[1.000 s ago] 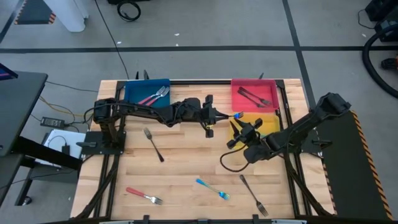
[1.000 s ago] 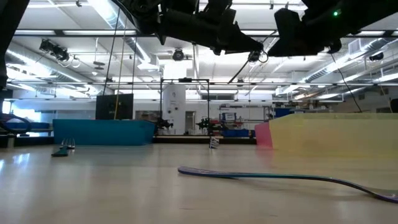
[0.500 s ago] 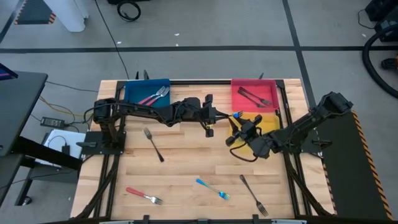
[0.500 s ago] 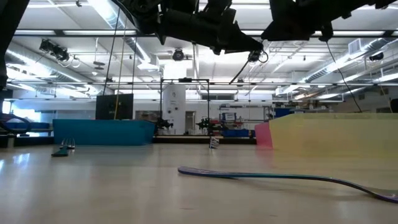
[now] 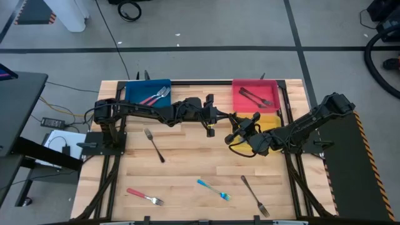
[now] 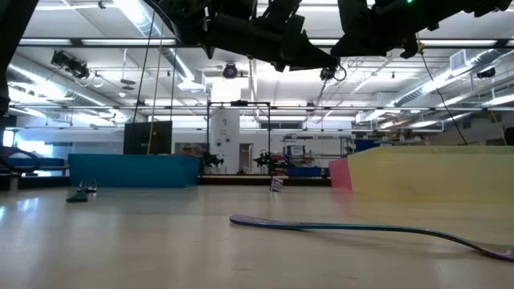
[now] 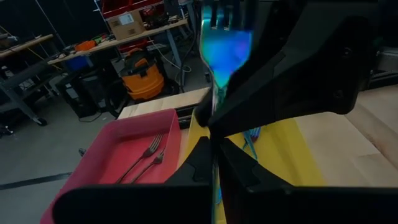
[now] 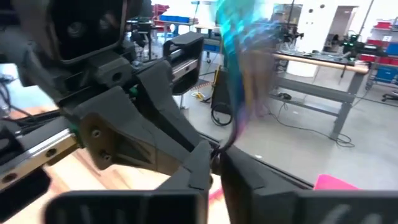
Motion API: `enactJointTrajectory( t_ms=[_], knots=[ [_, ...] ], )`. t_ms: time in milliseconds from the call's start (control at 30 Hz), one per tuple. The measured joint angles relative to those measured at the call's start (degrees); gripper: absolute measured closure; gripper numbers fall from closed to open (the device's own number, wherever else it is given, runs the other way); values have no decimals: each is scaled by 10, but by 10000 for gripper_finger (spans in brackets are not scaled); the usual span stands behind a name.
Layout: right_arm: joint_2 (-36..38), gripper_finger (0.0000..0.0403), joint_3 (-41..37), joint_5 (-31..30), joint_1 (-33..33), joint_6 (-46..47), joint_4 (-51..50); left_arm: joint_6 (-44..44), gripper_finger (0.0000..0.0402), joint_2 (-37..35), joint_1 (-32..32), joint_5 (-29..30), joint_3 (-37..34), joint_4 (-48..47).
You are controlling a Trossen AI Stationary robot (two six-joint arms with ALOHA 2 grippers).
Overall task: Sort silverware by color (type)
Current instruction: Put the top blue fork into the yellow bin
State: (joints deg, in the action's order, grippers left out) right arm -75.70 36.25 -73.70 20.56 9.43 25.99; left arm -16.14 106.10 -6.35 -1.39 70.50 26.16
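Observation:
A blue-handled fork point(image 7: 224, 50) is held in the air between both grippers, above the table just left of the yellow tray point(image 5: 270, 120). In the high view the grippers hide it. My left gripper point(image 5: 220, 116) reaches in from the table's left and is shut on it. My right gripper point(image 5: 235, 126) comes from the right, meets the left one tip to tip, and looks shut on the same fork point(image 8: 239, 37). On the table lie a dark fork point(image 5: 154, 144), a red-handled fork point(image 5: 144, 197), another blue fork point(image 5: 214, 189) and a second dark fork point(image 5: 255, 195). My left gripper pinches the fork's thin stem point(image 7: 215, 134) between its two fingertips, coming level from the table's left. The fork is lifted clear, its blue end beyond the fingers. My right gripper pinches the same stem point(image 8: 219, 146) between its fingertips, coming from the table's right, right beside the left gripper's fingers point(image 8: 196, 152).
The blue tray point(image 5: 134, 94) at the far left holds a red-handled fork and a silver one. The red tray point(image 5: 272, 87) at the far right holds two dark forks. In the low view a fork point(image 6: 361, 229) lies in front.
My right gripper has moved up and toward the table's far side, from over the yellow tray's near side to the left gripper's tips, now covering the blue fork in the high view. The left arm has kept still with the fork.

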Motion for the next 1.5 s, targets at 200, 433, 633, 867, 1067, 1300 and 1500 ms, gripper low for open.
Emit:
enactJointTrajectory(
  t_ms=[200, 433, 633, 867, 1067, 1300, 1500],
  knots=[
    [0, 391, 0, 12, 0, -31, 1, 1, 393, 0, 0, -1, 1, -8],
    [3, 396, 0, 11, 0, -127, 33, -18, 368, 0, -2, -1, 2, -10],
    [38, 397, 0, -71, 19, -210, 43, -54, 325, 1, -5, 6, -1, -56],
    [89, 398, 0, -147, 77, -315, 44, -55, 289, -7, -6, 49, 0, -155],
    [124, 398, 0, -165, 135, -332, 53, -38, 288, -29, -5, 67, 0, -281],
    [129, 398, 0, -165, 171, -330, 55, 1, 288, -41, -6, 69, 0, -419],
    [129, 398, 0, -165, 172, -330, 57, 21, 288, -47, -6, 70, 0, -466]
  ],
)
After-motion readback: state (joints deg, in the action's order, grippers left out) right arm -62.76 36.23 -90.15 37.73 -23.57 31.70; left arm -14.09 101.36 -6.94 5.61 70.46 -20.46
